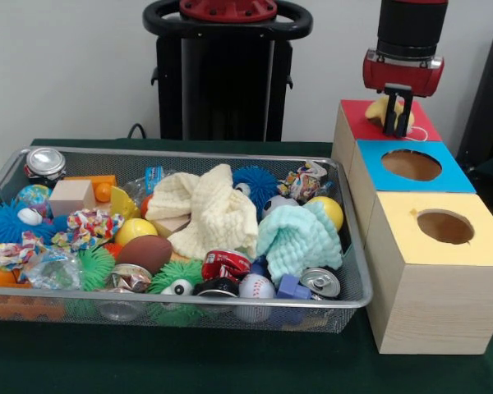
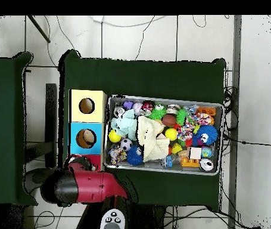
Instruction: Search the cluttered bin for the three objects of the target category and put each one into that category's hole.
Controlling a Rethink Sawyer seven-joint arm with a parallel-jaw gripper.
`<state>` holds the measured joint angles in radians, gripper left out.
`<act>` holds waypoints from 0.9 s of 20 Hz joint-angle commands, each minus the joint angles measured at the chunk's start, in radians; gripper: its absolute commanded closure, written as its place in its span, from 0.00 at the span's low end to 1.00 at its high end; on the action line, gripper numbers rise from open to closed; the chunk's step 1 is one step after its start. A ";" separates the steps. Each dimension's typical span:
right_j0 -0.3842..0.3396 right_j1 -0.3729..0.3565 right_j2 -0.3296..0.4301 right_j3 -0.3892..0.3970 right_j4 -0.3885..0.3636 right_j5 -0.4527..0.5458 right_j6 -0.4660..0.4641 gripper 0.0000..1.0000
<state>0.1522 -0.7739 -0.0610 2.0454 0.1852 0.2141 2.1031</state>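
The gripper (image 1: 397, 115) hangs over the red-topped box (image 1: 357, 121), its fingers pinching a yellow object (image 1: 384, 107) right above the box's top. Next to this box stand the blue-topped box (image 1: 378, 168) and the yellow-topped box (image 1: 485, 246). Beside the boxes, the bin (image 1: 357, 271) is full of toys, cloths and cans.
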 commanded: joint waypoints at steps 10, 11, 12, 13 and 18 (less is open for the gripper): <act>0.037 0.016 0.004 0.161 0.104 -0.081 0.254 1.00; 0.038 0.009 0.004 0.168 0.106 -0.079 0.251 1.00; 0.040 0.004 0.005 0.177 0.108 -0.082 0.252 1.00; 0.040 0.005 0.006 0.183 0.108 -0.091 0.252 1.00; 0.033 0.002 0.019 0.214 0.110 -0.125 0.248 1.00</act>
<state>0.1906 -0.7961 -0.0789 2.1532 0.2539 0.1318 2.1031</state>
